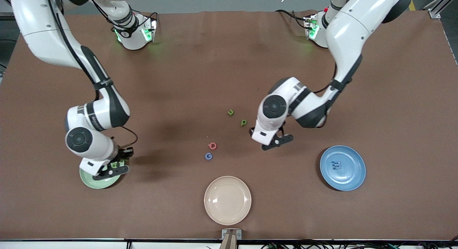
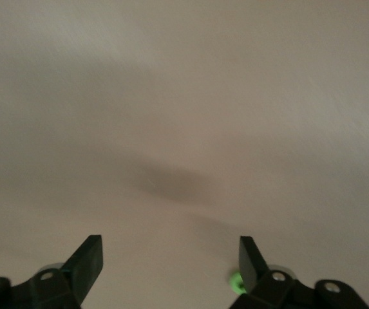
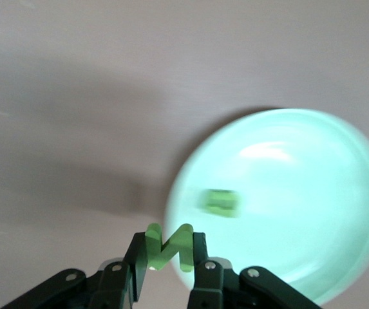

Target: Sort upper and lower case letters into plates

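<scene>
hovering over the mint green plate (image 3: 287, 199), the right gripper (image 3: 169, 261) pinched a green letter (image 3: 169, 246) that risked bouncing off if dropped near the rim, while the left gripper (image 2: 170, 257) hung wide and empty near two green letters.

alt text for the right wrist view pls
The right gripper is shut on a green letter, held over the brown table at the edge of a mint green plate. Another small green letter lies in the plate.
</scene>
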### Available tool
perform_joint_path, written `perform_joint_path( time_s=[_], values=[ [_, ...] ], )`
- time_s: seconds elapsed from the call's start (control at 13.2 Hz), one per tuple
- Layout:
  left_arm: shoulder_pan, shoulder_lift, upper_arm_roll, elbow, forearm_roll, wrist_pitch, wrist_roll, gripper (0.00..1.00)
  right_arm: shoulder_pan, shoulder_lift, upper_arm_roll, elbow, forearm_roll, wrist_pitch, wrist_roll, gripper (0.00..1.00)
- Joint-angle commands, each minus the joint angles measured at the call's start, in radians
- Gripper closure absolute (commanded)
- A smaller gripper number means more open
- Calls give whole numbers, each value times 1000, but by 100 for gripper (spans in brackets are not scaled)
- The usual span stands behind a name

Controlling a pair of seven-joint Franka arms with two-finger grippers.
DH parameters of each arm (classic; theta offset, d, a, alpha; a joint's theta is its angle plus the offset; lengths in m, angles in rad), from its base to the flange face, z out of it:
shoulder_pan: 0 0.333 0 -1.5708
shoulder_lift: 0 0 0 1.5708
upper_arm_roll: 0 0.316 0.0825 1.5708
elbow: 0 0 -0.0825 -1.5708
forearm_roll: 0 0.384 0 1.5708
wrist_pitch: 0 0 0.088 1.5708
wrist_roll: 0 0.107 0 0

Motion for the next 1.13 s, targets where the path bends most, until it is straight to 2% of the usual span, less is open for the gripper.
perform_joint_path(
  time_s=[0.0, 0.15, 0.23, 0.3, 0.38, 0.53, 0.75, 0.98, 1.06],
  values=[
    [-38, 31, 5, -5, 0, 55, -73, 18, -63, 4, 18, 2, -138, 7, -67, 95],
    [-58, 48, 5, -11, 0, 92, -80, 23, -79, 14, 18, 2, -191, 35, -67, 87],
    [-67, 62, 5, -11, 0, 97, -80, 26, -79, 18, 18, 1, -194, 74, -66, 64],
    [-75, 69, 5, -11, 0, 106, -82, 29, -81, 24, 17, 1, -194, 98, -66, 35],
    [-81, 77, 6, -13, 0, 116, -80, 33, -81, 25, 17, 1, -194, 101, -66, 23],
    [-93, 91, 6, -16, 5, 129, -77, 35, -74, 25, 18, -1, -191, 99, -56, 15],
    [-104, 105, 6, -21, 20, 132, -59, 37, -45, 19, 35, -4, -160, 89, -11, 8],
    [-118, 112, 10, -21, 31, 144, -6, 44, 42, 19, 59, -15, -66, 35, 199, 8],
    [-118, 114, 11, -22, 43, 144, 17, 46, 88, 19, 59, -21, -7, 32, 285, 8]
  ],
)
